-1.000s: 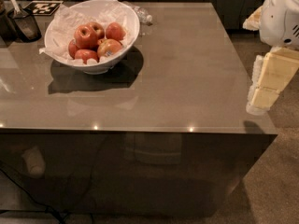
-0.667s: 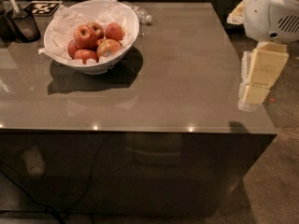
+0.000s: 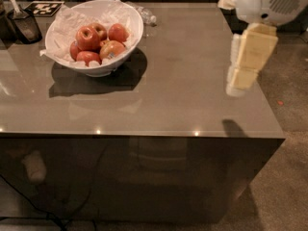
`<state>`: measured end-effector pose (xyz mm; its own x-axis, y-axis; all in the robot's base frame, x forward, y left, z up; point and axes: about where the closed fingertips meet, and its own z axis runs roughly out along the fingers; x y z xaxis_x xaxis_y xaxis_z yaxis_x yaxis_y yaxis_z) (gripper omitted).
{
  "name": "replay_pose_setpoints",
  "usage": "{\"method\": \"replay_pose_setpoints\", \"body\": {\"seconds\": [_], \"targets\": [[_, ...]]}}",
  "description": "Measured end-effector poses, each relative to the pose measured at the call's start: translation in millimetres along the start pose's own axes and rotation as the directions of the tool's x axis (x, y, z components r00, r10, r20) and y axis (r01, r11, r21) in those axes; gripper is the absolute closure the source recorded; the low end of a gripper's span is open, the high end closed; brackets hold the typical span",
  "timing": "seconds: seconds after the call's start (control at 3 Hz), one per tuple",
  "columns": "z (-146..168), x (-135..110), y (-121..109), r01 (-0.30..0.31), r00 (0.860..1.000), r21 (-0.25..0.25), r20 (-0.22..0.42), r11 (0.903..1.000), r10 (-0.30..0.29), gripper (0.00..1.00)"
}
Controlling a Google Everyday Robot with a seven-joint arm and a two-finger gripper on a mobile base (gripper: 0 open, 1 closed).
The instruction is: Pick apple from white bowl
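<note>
- Dark container [image 3: 21,28] with a pale-handled scoop [image 3: 10,1] stands at the far left of the table, the thing farthest from the gripper.
- Just behind it, a black-and-white patterned card [image 3: 44,7] lies flat near the table's back edge.
- Next comes the white bowl [image 3: 136,30], large, round and glossy, resting on the table well apart from the gripper and off to its left in the view.
- Crumpled white paper [image 3: 67,20] lines the bowl and spills over its rim on the side away from the gripper.
- Several red apples [image 3: 89,37] sit piled on the paper inside the bowl; one on the near side carries a small sticker. None of them is touched by the gripper.
- The table [image 3: 168,95] is smooth grey-brown with a shiny top, stretching bare between the bowl and the gripper.
- The gripper [image 3: 239,81], cream-coloured, hangs pointing down above the table's right edge, below the white arm [image 3: 269,4] in the upper right corner. It is open; nothing is seen in its hold.
- A small dark shadow [image 3: 233,127] falls on the table below the gripper, near the front edge.
- Speckled floor [image 3: 291,114] shows to the right, beyond the gripper.
</note>
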<state>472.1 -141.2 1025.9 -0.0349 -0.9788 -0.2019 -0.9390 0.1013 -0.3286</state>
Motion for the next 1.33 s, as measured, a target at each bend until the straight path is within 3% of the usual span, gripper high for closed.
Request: {"method": "replay_pose_setpoints", "body": {"seconds": [0.33,1.0,1.33], "targets": [[-5.6,-43.1,-33.7,0.034,0.997,0.008,0.062,0.9994,-0.035,0.0],[-19.6,-60.0,-43.7,0.05,0.994,0.061,0.099,0.9969,-0.056,0.0],[-13.6,-81.8,-63.9,0.067,0.99,0.08,0.12,0.9946,-0.076,0.0]]}}
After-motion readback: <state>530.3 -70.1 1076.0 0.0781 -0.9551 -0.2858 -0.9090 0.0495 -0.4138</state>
